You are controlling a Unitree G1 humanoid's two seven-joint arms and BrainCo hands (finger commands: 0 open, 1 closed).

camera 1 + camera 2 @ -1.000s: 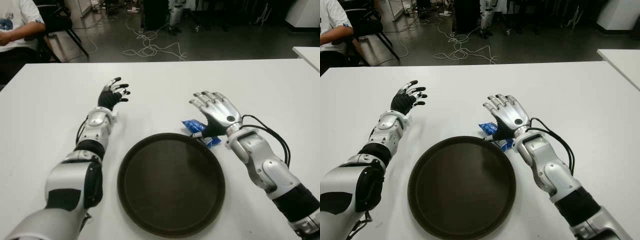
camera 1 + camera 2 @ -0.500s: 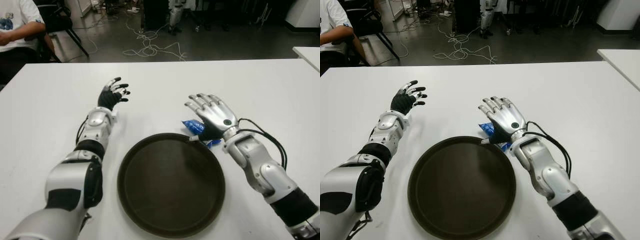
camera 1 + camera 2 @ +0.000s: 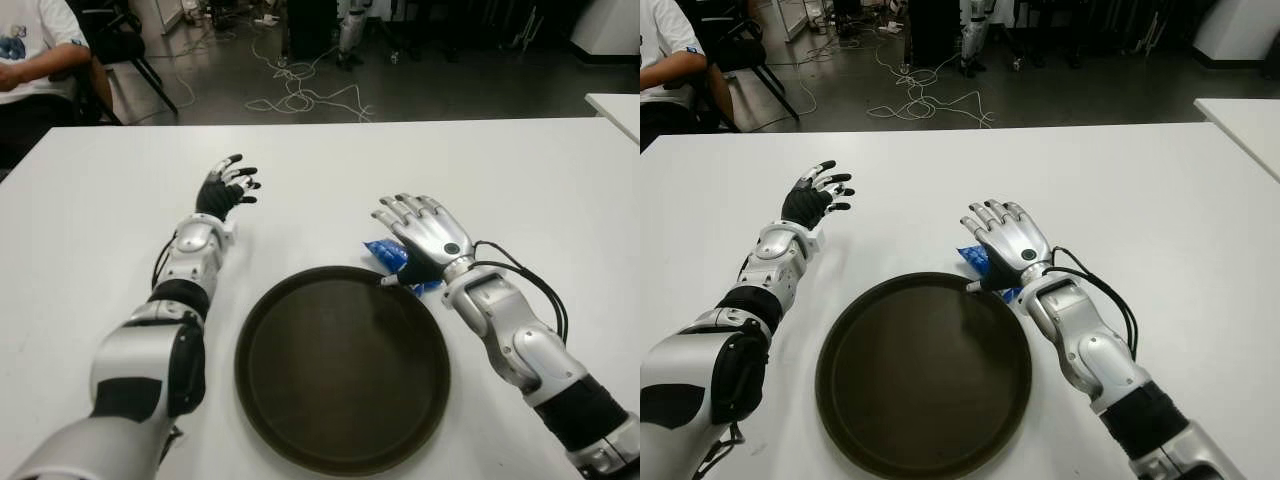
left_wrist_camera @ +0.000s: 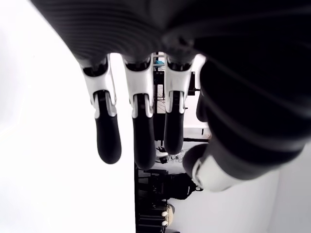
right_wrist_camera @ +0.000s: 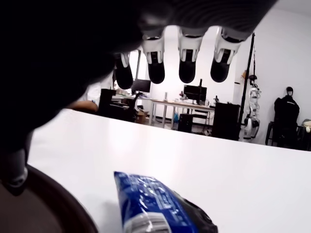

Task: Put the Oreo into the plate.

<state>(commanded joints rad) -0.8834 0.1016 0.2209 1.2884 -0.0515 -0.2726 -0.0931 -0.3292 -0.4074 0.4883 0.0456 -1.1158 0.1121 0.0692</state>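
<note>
A round dark brown plate (image 3: 343,440) is seen on the white table (image 3: 520,170), close to the near edge and empty. A blue Oreo packet (image 3: 388,254) lies flat on the table at about 1 o'clock from the plate's centre, just outside the rim; whether packet and rim touch cannot be told.

The right hand (image 3: 424,233) is positioned over the packet, back upward, covering most of it from the head cameras. In the right wrist view the packet (image 5: 158,206) is observed lying on the table beneath the palm, with the fingers (image 5: 186,60) extended above and clear of it. The hand is released and nothing is grasped. The thumb tip is seen near the plate rim (image 5: 58,213).

The left hand (image 3: 226,186) is located at about 11 o'clock from the plate, well apart from it, over bare table. Its fingers (image 4: 108,138) are loosely extended and nothing is held.

At the far left corner, beyond the table, a seated person (image 3: 35,50) in a white shirt is partly visible. Loose cables (image 3: 300,98) are noted on the floor behind the table.
</note>
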